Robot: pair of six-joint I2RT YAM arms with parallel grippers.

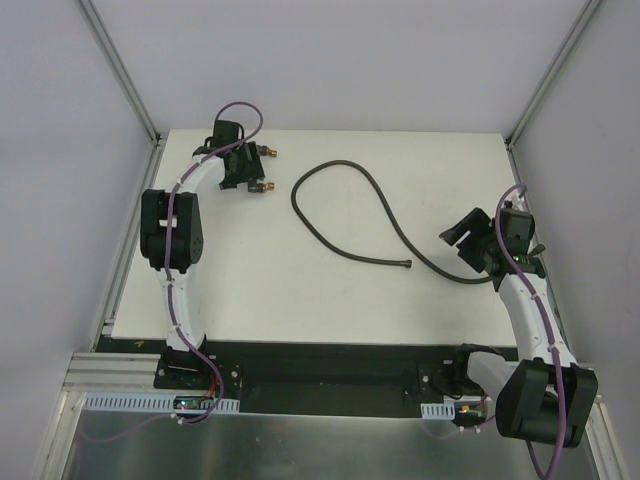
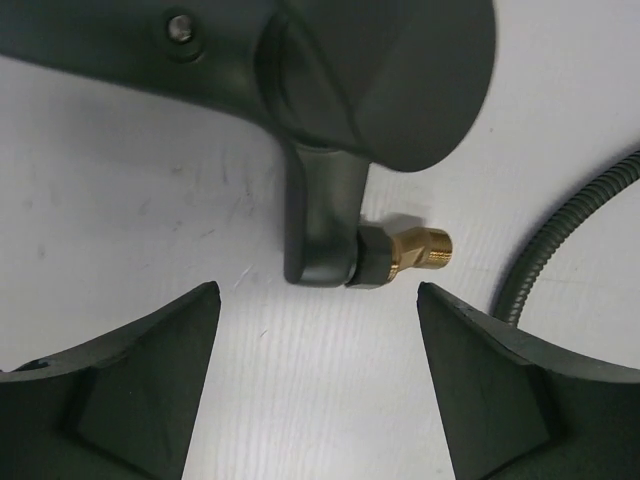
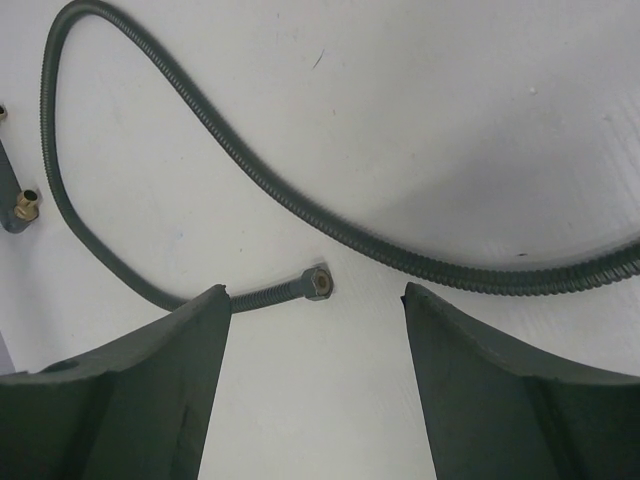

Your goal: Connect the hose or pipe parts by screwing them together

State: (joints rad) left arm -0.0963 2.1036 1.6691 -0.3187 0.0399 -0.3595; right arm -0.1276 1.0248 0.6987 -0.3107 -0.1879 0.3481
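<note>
The dark-grey hose [image 1: 340,210] lies looped on the white table; its free end [image 1: 407,264] points right. In the right wrist view that hex-nut end [image 3: 318,283] sits just beyond my right gripper [image 3: 315,300], in line with the middle of its jaws. The gripper is open with nothing between its fingers. The forked fitting [image 2: 322,215] lies at the far left of the table, one brass threaded tip [image 2: 425,247] pointing right. My left gripper [image 2: 316,298] is open right over it, and the fitting lies just past the fingertips, untouched. In the top view both brass tips [image 1: 268,186] show beside the left gripper [image 1: 247,172].
The hose's other stretch runs under the right gripper [image 1: 468,248] near the table's right edge. Grey walls and metal frame posts close in the table [image 1: 300,300] at the back and sides. Purple cables run along both arms.
</note>
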